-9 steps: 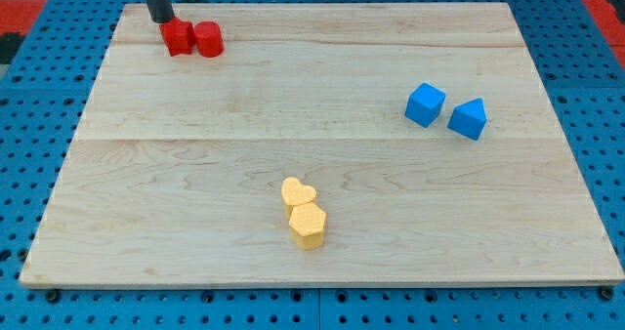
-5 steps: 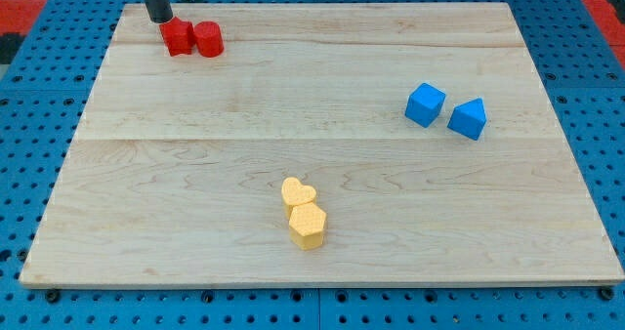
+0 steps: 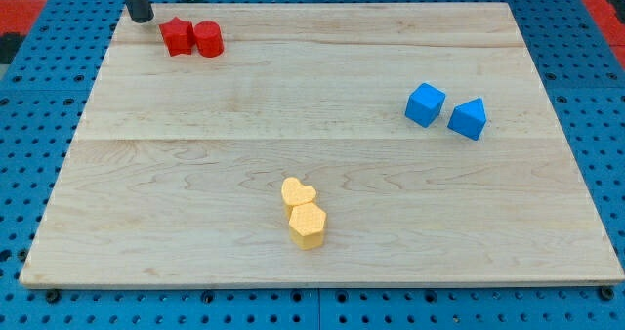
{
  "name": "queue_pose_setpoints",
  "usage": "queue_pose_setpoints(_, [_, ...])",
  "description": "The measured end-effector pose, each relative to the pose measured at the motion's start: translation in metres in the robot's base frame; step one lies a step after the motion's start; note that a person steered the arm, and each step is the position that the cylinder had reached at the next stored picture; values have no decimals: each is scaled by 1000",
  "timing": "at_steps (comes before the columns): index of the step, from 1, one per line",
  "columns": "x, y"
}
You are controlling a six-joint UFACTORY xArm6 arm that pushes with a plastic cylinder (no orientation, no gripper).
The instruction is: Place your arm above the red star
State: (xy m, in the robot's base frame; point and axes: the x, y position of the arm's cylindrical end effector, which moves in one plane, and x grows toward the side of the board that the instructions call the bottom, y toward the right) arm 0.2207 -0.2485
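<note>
Camera view is showing my tip [image 3: 143,19] being held near the table's [image 3: 312,242] top-left corner, just to the view's left of the red star [image 3: 177,37] and slightly toward the view's top from it, with a small strip of bare wood being left between the two. No hand is being carried on this rod, so nothing is being held or clamped. The red star is being seen close to the table's top edge, touching a red cylinder [image 3: 208,39] on its right side. By the look of it, the task is not yet being met: the spot above the star is being missed, and a short shift toward the view's right looks to be called for. Care is being advised, since a low pass could nudge the star into its red neighbour.
</note>
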Motion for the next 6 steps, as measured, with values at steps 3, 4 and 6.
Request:
queue_pose_setpoints(3, [0,-5])
queue_pose_setpoints(4, [-2,-5])
queue_pose_setpoints(6, [-12,-5])
